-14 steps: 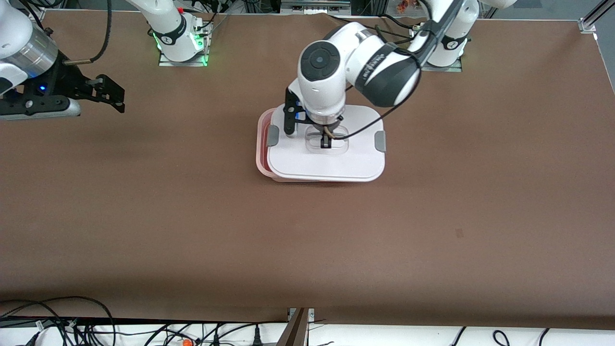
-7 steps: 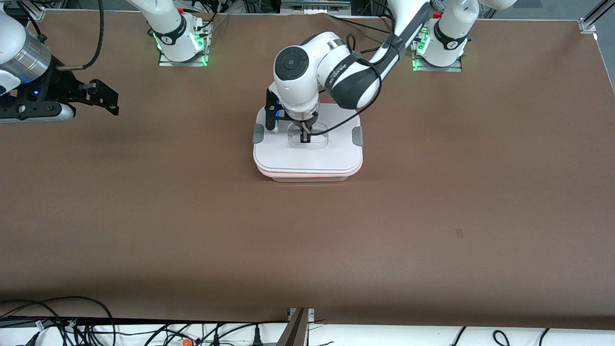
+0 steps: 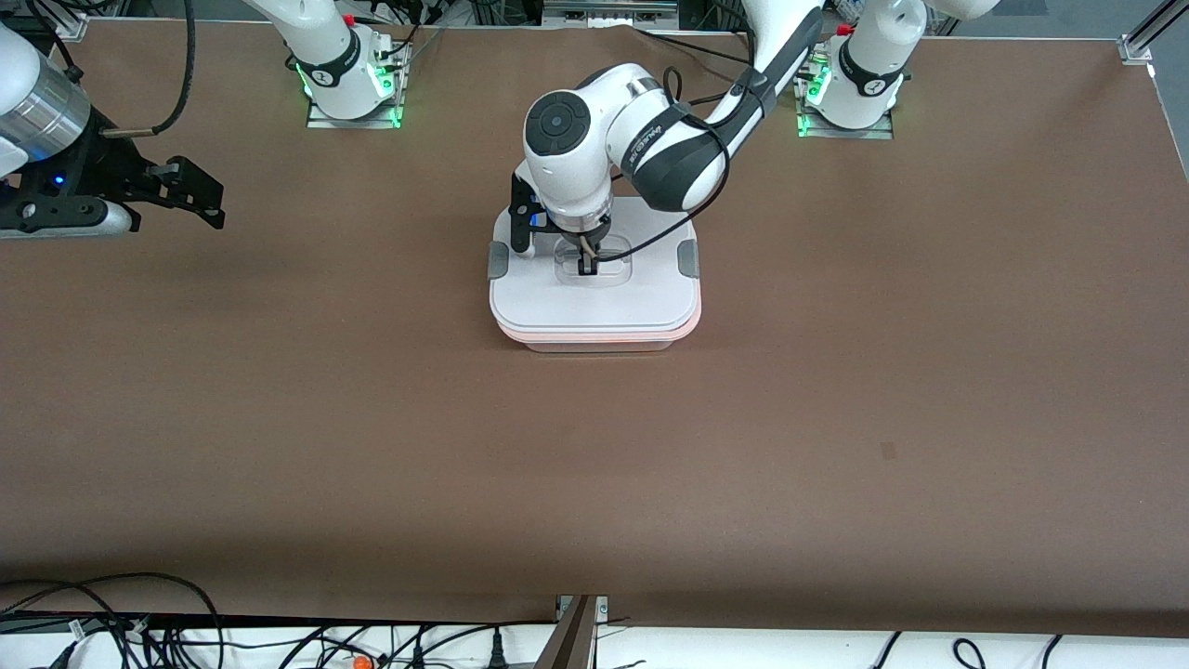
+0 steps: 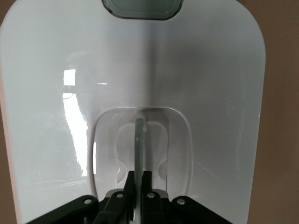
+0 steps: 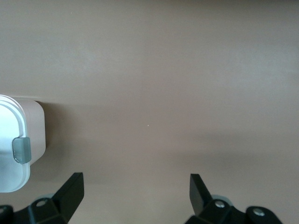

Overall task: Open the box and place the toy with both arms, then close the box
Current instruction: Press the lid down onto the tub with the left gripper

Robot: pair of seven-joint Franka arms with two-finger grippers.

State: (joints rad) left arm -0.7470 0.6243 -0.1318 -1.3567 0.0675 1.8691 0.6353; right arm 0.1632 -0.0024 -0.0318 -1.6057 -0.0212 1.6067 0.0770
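1. The box (image 3: 594,339) sits on the brown counter (image 3: 836,372), between the two arm bases.
2. Its white lid (image 3: 594,302) lies on the box, a grey clip (image 3: 499,260) at each end.
3. The left tool (image 3: 588,268) is pinched narrow on the lid's recessed handle (image 4: 139,140).
4. The right tool (image 3: 206,193) waits spread wide over the counter, well apart from the box toward the right arm's end.

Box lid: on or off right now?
On: the lid sits squarely over the box, left gripper pinching its handle.
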